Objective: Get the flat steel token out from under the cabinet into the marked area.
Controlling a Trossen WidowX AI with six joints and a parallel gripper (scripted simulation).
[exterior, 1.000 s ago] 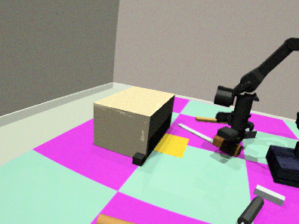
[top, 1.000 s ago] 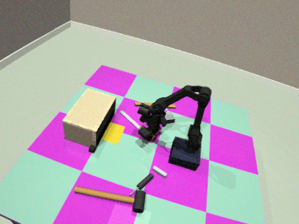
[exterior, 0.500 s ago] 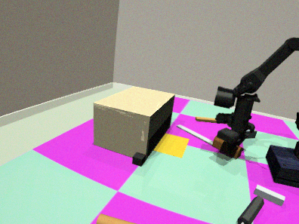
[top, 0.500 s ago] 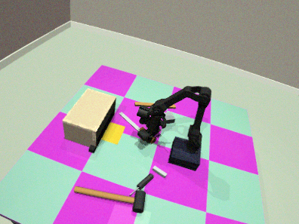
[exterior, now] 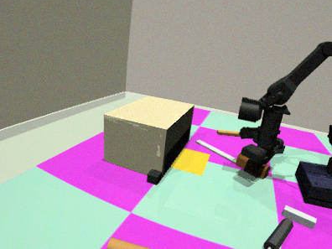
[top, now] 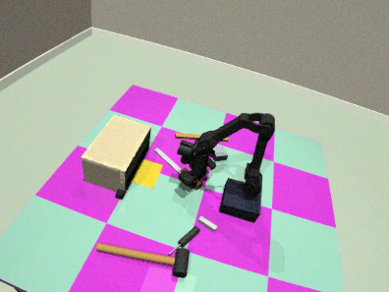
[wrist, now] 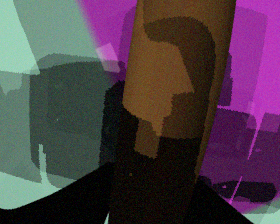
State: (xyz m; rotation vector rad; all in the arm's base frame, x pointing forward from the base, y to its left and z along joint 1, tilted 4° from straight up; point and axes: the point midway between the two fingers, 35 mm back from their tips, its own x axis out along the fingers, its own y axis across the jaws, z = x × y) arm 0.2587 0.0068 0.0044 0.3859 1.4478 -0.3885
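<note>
The beige cabinet (top: 116,139) (exterior: 148,113) stands at the left with its dark vented front toward the arm. The yellow marked area (top: 148,174) (exterior: 191,162) lies in front of it. The steel token is not visible; the vent slots are too dark to see through. My gripper (top: 192,180) (exterior: 253,167) is shut on the brown handle (wrist: 170,85) of a tool with a long, thin pale blade (top: 167,160) (exterior: 215,151). The blade points toward the cabinet, with its tip out in front of it, beyond the far side of the marked area. Any gap beneath the tool is unclear.
A small black block (top: 120,194) (exterior: 154,176) is at the cabinet's near front corner. A mallet (top: 181,262), a screwdriver (top: 189,236) (exterior: 278,234) and a pale bar (top: 207,223) (exterior: 299,217) lie nearer. Another wooden handle (top: 186,136) (exterior: 227,132) lies behind the arm.
</note>
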